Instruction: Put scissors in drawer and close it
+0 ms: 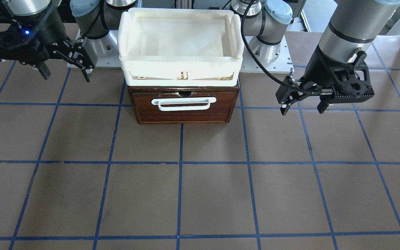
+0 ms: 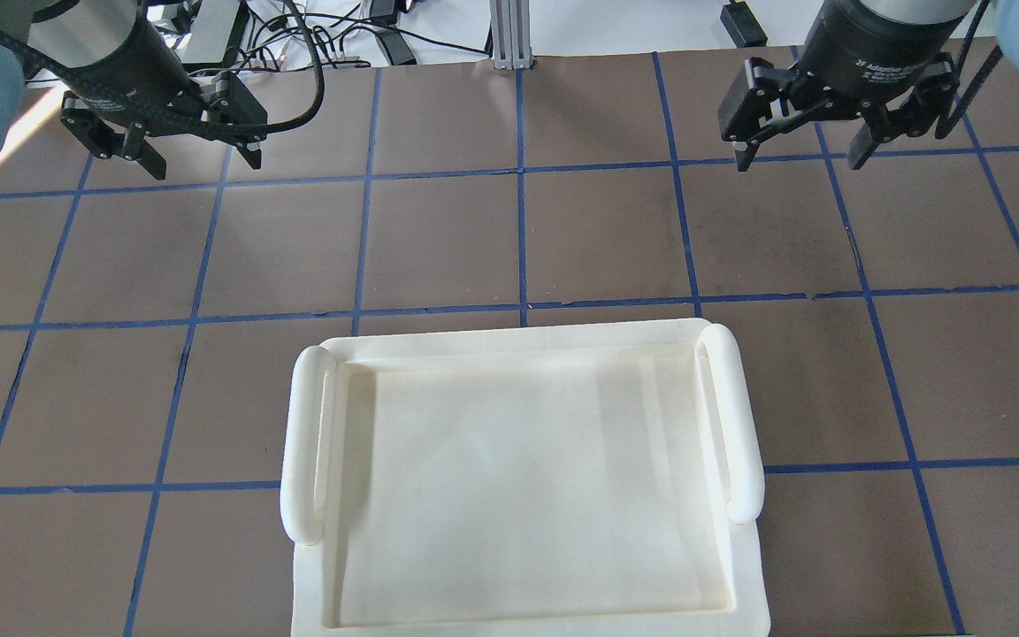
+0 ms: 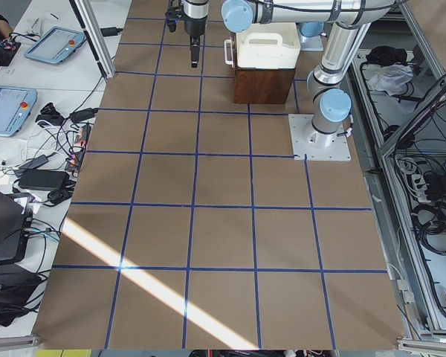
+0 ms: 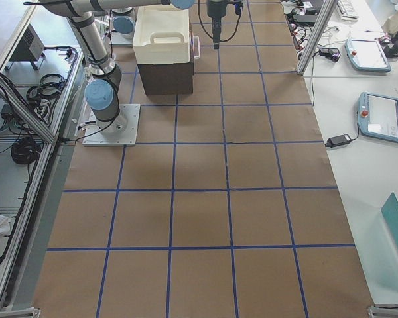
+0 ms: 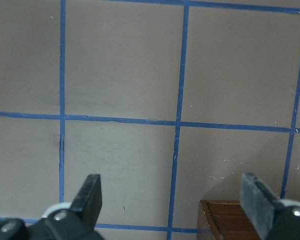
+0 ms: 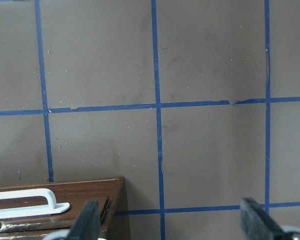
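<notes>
Glossy dark wooden drawer [image 1: 186, 117] sits shut, its white bar handle [image 1: 184, 108] lying crosswise. Left tool [image 1: 302, 109] and right tool [image 1: 66, 76] hang spread.

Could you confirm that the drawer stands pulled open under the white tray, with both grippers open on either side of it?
Not quite: the drawer is shut, as the front-facing view shows. It does sit under the white tray, with the left gripper and right gripper open on either side.

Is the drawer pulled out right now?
No: in the front-facing view the drawer sits flush in its wooden case, with the white handle lying against its closed front.
</notes>
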Tool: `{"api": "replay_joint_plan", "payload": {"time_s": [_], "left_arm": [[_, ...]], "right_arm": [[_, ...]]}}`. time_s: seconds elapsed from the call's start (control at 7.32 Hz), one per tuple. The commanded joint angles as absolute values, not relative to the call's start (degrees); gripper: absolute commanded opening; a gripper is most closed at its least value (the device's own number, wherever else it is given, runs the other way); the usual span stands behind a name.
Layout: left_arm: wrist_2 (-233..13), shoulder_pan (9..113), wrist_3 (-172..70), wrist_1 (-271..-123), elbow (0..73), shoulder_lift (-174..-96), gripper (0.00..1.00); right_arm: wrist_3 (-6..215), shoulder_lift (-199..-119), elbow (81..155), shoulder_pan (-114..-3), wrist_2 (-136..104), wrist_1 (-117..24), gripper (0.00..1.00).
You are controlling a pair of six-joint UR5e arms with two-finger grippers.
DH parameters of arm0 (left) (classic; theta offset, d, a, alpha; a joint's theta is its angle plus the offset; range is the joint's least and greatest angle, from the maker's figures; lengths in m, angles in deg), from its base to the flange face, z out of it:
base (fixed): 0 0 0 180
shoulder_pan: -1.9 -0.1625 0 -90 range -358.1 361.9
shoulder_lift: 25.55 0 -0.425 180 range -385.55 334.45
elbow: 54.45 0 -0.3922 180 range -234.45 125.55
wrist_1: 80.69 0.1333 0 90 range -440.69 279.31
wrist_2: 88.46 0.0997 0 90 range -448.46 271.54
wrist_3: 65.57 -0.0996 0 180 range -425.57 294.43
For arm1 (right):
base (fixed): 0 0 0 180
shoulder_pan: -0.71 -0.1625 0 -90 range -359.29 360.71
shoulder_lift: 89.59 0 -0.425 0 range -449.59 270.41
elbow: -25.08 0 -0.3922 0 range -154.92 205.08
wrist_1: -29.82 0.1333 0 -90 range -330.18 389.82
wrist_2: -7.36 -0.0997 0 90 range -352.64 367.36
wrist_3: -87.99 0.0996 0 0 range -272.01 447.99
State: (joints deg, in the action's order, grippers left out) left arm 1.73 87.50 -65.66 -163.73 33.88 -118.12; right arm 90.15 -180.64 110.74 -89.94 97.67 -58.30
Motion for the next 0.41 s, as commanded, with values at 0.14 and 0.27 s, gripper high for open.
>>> {"api": "replay_joint_plan", "payload": {"time_s": [0.14, 0.27], "left_arm": [[1.9, 87.3, -65.7, -163.4, 35.0, -117.3, 1.00], [1.8, 87.4, -65.5, -163.4, 35.2, -117.3, 1.00]], "right_arm": [[90.1, -180.4, 111.5, -90.3, 97.2, -58.7, 1.00], [90.2, -180.5, 112.5, -90.3, 97.8, -59.3, 1.00]]}}
